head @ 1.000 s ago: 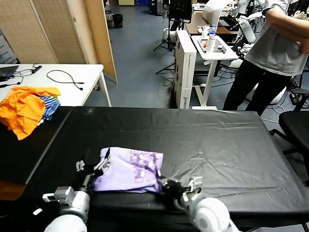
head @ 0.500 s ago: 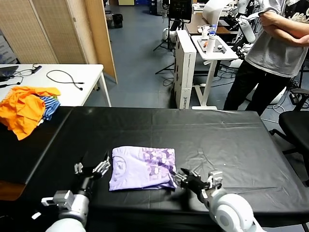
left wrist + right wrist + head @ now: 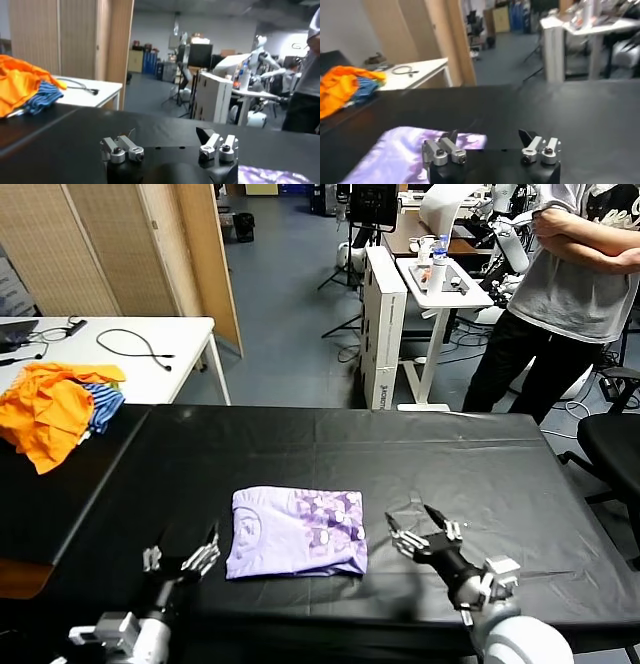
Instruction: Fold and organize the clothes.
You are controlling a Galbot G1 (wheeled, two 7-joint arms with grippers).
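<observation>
The pale lavender T-shirt [image 3: 296, 532] lies folded in a flat rectangle on the black table [image 3: 400, 444], near its front edge, with the darker purple print on its right half. My left gripper [image 3: 182, 559] is open and empty, just left of the shirt and apart from it. My right gripper [image 3: 418, 529] is open and empty, just right of the shirt. In the right wrist view the shirt [image 3: 405, 150] lies at the lower left, beside the open gripper [image 3: 489, 135]. In the left wrist view the open gripper [image 3: 169, 136] faces bare table, with a corner of the shirt [image 3: 270, 175] at the edge.
Bright orange garments with a blue-striped piece [image 3: 55, 406] lie at the far left, also in the left wrist view [image 3: 22, 90]. A white table with cables [image 3: 130, 344] stands behind. A person [image 3: 560, 294] stands at the far right by an office chair [image 3: 615, 444].
The shirt was slid to the right and laid flat. The right gripper let go of it and both drew back from its edges, the right one moving right.
</observation>
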